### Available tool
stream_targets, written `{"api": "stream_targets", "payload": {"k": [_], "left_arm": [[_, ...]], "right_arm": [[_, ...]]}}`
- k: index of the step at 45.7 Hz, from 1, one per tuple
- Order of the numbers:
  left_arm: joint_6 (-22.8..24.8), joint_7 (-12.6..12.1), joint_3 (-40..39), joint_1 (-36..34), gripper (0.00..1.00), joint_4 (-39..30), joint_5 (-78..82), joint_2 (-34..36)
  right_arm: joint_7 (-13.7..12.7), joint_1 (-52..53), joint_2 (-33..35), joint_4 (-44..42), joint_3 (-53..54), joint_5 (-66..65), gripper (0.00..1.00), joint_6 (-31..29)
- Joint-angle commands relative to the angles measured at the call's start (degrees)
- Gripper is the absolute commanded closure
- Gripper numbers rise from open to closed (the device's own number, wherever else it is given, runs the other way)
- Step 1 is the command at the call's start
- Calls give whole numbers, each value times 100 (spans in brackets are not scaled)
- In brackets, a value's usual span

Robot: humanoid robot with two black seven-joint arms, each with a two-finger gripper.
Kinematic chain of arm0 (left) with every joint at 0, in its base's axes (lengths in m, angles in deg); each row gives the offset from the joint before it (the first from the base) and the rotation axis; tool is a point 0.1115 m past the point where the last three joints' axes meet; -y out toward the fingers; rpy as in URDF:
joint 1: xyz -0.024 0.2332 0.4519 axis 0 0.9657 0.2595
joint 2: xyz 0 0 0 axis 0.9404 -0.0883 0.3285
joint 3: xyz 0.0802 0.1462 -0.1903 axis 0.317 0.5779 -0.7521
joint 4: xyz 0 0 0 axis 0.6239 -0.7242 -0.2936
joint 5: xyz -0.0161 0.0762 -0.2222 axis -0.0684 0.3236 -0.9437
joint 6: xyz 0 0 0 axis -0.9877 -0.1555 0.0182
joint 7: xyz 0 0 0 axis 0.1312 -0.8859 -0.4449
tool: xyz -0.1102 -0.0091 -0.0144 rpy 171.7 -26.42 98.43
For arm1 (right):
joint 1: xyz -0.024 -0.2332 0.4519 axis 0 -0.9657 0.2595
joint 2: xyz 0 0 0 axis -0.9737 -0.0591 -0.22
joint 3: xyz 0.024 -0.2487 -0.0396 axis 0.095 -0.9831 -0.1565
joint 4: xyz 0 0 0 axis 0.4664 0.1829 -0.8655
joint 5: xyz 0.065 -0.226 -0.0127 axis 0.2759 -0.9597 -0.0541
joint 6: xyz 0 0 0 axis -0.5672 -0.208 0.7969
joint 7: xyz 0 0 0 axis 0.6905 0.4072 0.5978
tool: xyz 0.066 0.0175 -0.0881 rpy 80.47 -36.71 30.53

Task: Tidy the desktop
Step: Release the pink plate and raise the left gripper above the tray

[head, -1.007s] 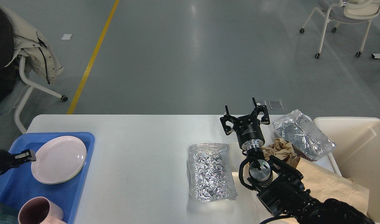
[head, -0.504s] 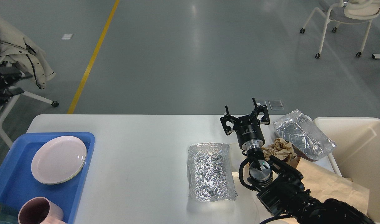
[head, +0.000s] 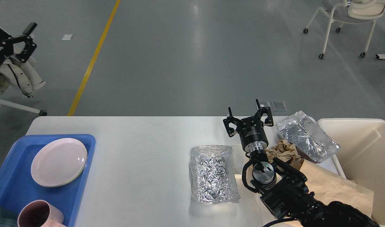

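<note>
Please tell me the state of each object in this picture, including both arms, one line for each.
left pincer: raised at far left, open, empty
right pincer: open, empty, above the desktop
pink plate: empty, lying in the blue tray
pink mug: upright, in the tray
foil bags: crumpled
brown paper: crumpled
cream bin: open

right gripper (head: 247, 116) spread, empty, above desktop (head: 142, 151) | foil bag (head: 212, 173) just left of arm | left gripper (head: 20, 37) raised far left
</note>
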Motion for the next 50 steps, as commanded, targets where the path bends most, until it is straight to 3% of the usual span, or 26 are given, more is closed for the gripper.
{"api": "stream_targets", "payload": {"k": [1, 10, 16, 33, 50], "left_arm": [[149, -160, -381, 239, 5, 0, -4, -215], [-79, -72, -529, 292, 5, 35, -56, -575], [-343, -142, -1249, 309, 5, 44, -232, -1032], [-695, -160, -1242, 599, 5, 44, -197, -1384], [-678, -63, -1321, 1557, 3, 44, -223, -1788]], "right_arm": [[0, 0, 0, 1, 0, 0, 0, 0], [0, 0, 0, 1, 0, 0, 0, 0], [0, 0, 0, 10, 0, 0, 0, 0], [0, 9, 0, 1, 0, 0, 0, -8], [0, 9, 0, 1, 0, 0, 0, 0]]}}
